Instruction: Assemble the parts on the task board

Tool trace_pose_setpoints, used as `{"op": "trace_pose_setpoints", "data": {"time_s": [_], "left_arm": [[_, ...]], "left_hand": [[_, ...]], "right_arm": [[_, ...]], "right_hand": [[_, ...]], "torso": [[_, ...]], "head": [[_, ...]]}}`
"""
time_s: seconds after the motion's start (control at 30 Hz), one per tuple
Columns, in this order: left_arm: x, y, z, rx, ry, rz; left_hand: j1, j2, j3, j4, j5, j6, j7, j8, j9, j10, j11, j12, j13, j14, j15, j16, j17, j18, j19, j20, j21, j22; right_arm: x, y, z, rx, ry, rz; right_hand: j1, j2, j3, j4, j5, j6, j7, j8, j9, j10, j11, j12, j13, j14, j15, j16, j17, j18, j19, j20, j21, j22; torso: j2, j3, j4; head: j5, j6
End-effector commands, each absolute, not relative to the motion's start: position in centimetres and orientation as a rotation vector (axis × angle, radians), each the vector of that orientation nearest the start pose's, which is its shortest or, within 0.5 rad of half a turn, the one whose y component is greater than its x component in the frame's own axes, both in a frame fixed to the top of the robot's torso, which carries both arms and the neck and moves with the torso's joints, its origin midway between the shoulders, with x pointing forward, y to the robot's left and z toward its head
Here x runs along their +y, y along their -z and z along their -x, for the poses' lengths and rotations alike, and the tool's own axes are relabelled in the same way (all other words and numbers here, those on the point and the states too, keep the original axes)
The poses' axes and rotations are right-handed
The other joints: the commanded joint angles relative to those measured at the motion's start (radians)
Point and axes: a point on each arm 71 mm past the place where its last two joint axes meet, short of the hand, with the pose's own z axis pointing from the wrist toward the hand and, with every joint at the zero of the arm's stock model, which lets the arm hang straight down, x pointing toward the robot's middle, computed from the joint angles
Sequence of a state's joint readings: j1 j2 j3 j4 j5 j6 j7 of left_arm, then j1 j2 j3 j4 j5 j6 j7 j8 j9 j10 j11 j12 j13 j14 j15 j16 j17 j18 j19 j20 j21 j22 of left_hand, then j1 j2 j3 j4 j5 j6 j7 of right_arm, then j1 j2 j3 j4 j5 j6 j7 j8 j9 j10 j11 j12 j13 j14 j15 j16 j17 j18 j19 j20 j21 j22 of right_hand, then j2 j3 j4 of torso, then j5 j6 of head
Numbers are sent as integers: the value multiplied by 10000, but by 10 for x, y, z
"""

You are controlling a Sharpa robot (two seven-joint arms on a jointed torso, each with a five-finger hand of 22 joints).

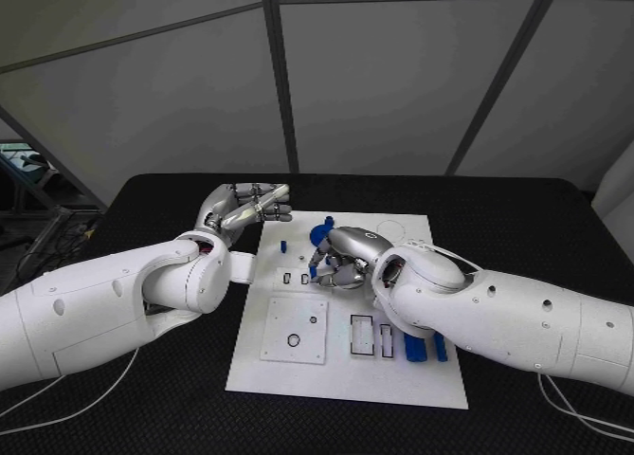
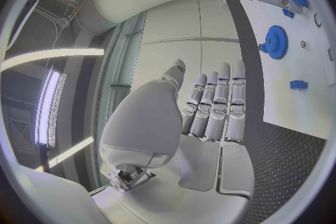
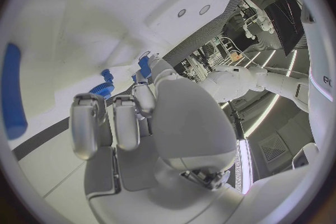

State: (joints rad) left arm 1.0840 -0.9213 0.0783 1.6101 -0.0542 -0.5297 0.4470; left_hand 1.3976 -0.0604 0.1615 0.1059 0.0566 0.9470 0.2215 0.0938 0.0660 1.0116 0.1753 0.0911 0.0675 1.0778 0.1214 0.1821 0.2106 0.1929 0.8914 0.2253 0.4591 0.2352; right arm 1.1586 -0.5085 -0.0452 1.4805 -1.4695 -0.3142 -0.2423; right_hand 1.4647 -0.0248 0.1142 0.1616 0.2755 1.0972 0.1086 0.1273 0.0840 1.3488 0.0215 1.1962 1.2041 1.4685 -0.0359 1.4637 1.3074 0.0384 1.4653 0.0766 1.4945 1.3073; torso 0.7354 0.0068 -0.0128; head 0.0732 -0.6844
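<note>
Right hand sits on the parts; left hand is off the board edge.

On the bench (image 1: 535, 218), our task board (image 1: 347, 374) carries the blue gear (image 1: 321, 230) at its far end, just beyond our right hand (image 1: 347, 259), whose fingers curl over small blue parts there; we can't tell if it's pinching one. Left hand (image 1: 244, 206) rests at the board's far-left corner, fingers together and straight, holding nothing. Right is nearer, so we'd say the next move is its.

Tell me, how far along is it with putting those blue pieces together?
Early, it seems. A blue gear already sits on the white board. The right hand is over the board's middle, apparently working a small blue piece. The left hand holds nothing. Blue bars lie loose.
</note>
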Motion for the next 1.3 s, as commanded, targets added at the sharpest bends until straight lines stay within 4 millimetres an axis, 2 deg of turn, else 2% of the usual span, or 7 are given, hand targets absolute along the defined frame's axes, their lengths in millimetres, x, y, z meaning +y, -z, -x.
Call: {"op": "trace_pose_setpoints", "data": {"time_s": [0.03,0.9,1.3], "left_arm": [[236,177,-472,12379,14072,11363],[235,178,-473,12416,14087,11379],[236,178,-473,12424,14068,11392]], "left_hand": [[-38,95,6,-63,-40,69,12,-53,6,59,-29,-20,9,-56,10,-54,12,-140,-63,-7,54,9],[-38,95,6,-63,-40,69,12,-53,6,59,-29,-20,9,-56,10,-54,12,-140,-63,-7,54,9],[-38,95,6,-63,-40,69,12,-53,6,59,-29,-20,9,-56,10,-54,12,-140,-63,-7,54,9]], "right_arm": [[-46,202,-463,17309,-7942,2513],[-46,209,-465,17510,-7751,2535],[-48,212,-466,17769,-7562,2679]], "right_hand": [[-89,30,56,-6,64,62,17,35,15,-39,55,-42,-7,641,-45,25,790,-57,34,-34,35,1339],[-174,-47,59,23,75,-1,44,3,-5,-93,77,-105,-53,635,-28,11,771,-47,-1,-22,10,1299],[-255,-237,104,24,44,-280,162,-145,-80,-375,170,-459,-349,619,44,-25,725,-18,-104,32,-65,1181]], "torso": [[-5,0,-7],[4,2,-1],[0,3,-15]], "head": [[9,-15],[37,-125],[48,-164]]}}
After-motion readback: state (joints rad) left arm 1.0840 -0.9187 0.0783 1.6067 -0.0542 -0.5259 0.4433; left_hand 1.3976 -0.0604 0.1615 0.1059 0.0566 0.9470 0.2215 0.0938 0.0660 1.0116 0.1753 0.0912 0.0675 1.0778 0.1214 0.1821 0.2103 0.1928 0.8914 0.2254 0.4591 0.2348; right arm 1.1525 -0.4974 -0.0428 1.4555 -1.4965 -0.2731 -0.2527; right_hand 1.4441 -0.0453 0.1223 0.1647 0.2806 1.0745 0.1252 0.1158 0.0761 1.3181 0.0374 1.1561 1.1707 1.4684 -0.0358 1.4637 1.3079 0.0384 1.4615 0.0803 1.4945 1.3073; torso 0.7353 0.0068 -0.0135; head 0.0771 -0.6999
